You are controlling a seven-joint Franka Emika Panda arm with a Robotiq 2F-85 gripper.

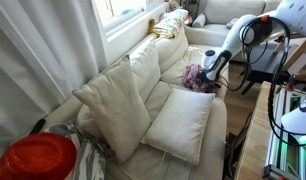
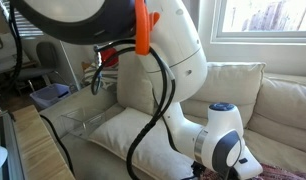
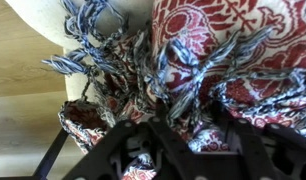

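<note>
End effector buried in the fringed red throw
Throw's bunched on the sofa, unlifted; can't tell if it's clamped or loose.

Cream cushions, pale sofa, red hat

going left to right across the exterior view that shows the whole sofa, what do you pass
red round object → big cushion → smaller cushion → red patterned cloth

Home living rm: cream sofa w/ cushions, window.
</note>
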